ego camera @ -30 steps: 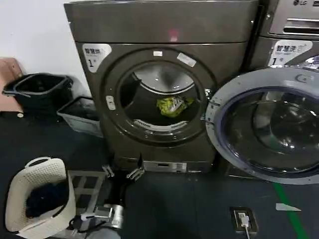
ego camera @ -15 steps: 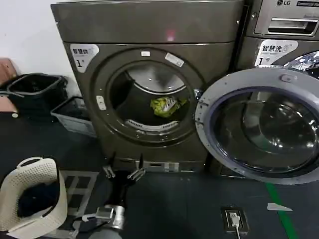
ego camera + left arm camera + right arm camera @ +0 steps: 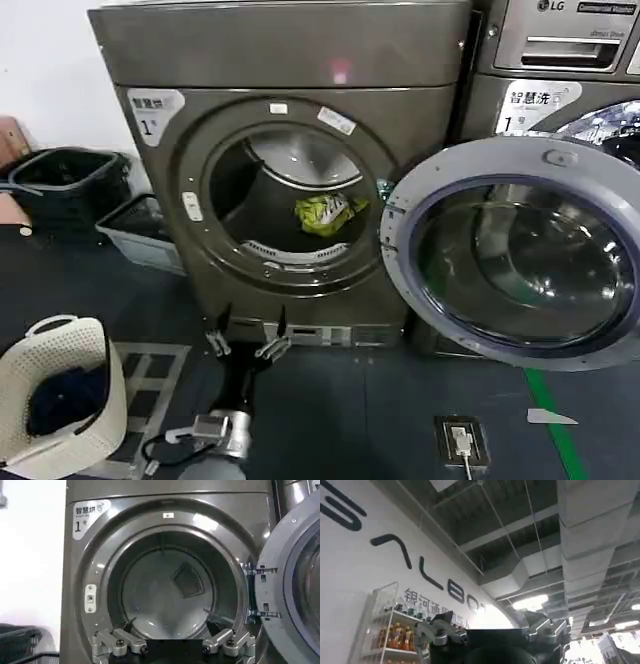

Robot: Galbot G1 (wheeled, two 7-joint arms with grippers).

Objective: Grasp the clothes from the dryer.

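The dryer (image 3: 290, 60), bronze-grey with a "1" sticker, stands in front of me with its round door (image 3: 520, 265) swung open to the right. The clothes (image 3: 325, 213), a small yellow-green bunch, lie at the lower right of the drum behind the porthole rim. My left gripper (image 3: 247, 335) is low in front of the dryer's base, below the porthole and well short of the clothes. It is open and holds nothing. In the left wrist view the left gripper (image 3: 172, 630) faces the dryer (image 3: 165, 490) drum. The right gripper (image 3: 492, 630) points at a ceiling, open and holding nothing.
A white basket (image 3: 100, 375) with dark navy clothing stands on the floor at lower left. A black bin (image 3: 60, 190) and a grey tray (image 3: 140, 235) sit left of the dryer. The LG machine (image 3: 560, 60) stands behind the open door. A floor socket (image 3: 458, 440) lies at lower right.
The scene has slid left in the head view, so the dryer and basket sit further left and more of the open door shows. The left gripper keeps its place, still open.
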